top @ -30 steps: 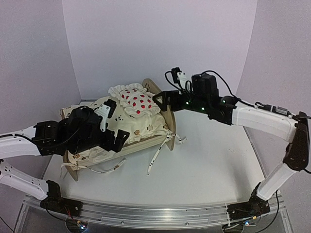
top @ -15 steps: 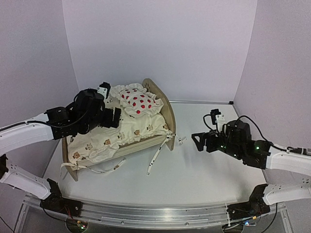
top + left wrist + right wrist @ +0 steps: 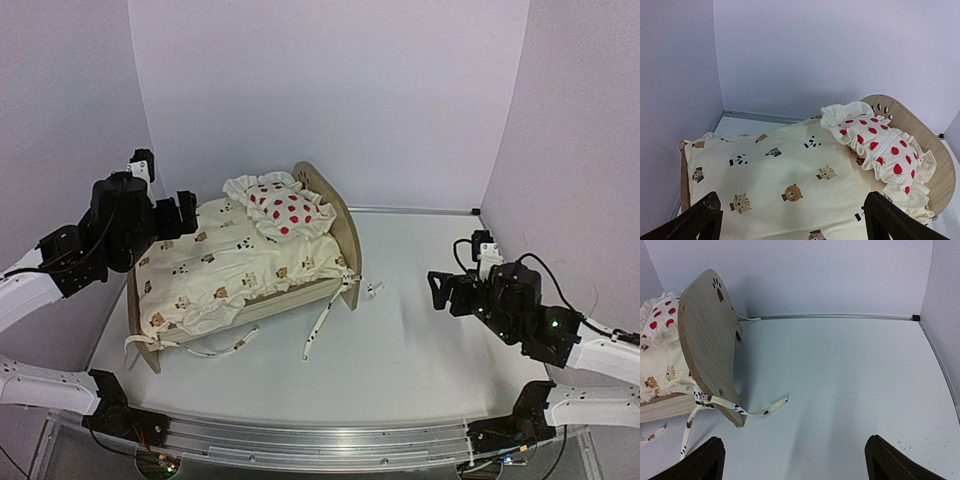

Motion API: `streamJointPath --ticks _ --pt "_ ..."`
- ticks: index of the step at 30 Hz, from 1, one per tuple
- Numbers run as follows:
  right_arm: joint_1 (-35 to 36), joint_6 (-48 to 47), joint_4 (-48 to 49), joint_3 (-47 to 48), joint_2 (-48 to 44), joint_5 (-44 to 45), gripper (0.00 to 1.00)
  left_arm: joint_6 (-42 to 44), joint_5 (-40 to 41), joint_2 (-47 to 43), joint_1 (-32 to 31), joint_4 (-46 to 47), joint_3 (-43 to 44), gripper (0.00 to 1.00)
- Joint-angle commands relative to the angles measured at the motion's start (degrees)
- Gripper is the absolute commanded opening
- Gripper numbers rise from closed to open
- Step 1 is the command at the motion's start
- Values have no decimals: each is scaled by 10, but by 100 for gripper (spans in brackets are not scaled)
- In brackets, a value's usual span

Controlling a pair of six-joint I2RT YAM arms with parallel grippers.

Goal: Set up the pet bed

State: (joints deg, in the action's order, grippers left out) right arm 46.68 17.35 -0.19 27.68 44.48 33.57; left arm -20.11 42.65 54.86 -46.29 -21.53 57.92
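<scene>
**Plywood pet bed dressed, both arms clear: residual risks**

Top view: the pet bed (image 3: 292, 297) sits on the desk (image 3: 430, 370). The cushion (image 3: 225, 275) lies inside it and the pillow (image 3: 285, 210) sits by its end board (image 3: 345, 232). The left gripper (image 3: 172, 213) hovers above the bed's left end, jaws wide and holding nothing. The right gripper (image 3: 447, 292) is well right of the bed, also wide and empty. Ties (image 3: 320, 328) trail off the bed's near rail.

Left wrist view: the cushion lies flat, and the pillow rests against the end board.

Right wrist view: one tie lies loose at the end board's foot.

Risk (my judgement): a low pass beside the bed could catch a tie and drag the light frame. A nudge could also shift the pillow.
</scene>
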Motion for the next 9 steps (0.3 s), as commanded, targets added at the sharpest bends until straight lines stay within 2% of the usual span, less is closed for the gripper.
streamJointPath --ticks 1,9 --pt "2 -4 2 7 8 14 98 -10 7 7 1 -5 -9 100" --pt "2 -13 -18 28 41 9 98 -9 3 18 1 -4 -8 100"
